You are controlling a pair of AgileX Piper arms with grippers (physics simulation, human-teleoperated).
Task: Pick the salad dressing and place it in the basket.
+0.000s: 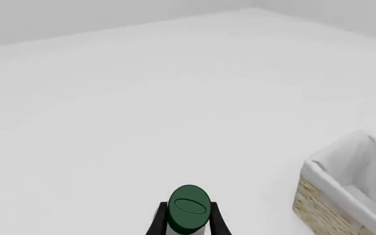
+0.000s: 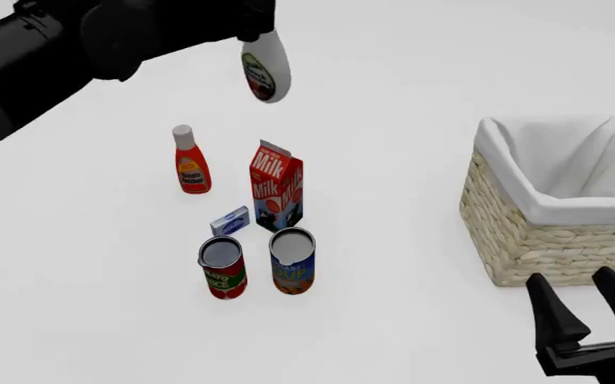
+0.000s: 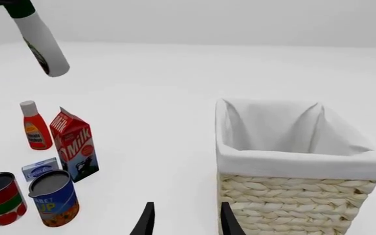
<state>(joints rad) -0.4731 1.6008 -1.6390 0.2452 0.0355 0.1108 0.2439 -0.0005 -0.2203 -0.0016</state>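
Fingers of the left gripper are clamped on the neck of the salad dressing, just under its dark green cap, so the bottle hangs free, tilted, high above the desk at the far left, clear of everything beneath it. Gripping at the narrow neck probably gives the pads a waist to lock under, which would keep the curvy body from slipping during the carry. Below and a little nearer stands the red bottle with a white cap, then the milk carton to its right, with a small blue-and-white box near the carton's base and two open-topped cans, a red one and a blue one, nearest of all. Lifting this high looks meant to pass over that cluster without knocking it. Well apart on the right sits the basket, its white lining folded over the rim and nothing visible inside; the bottle has yet to travel rightward to it. At the near right, the right gripper waits with its fingers spread and holding nothing, just near of the basket.
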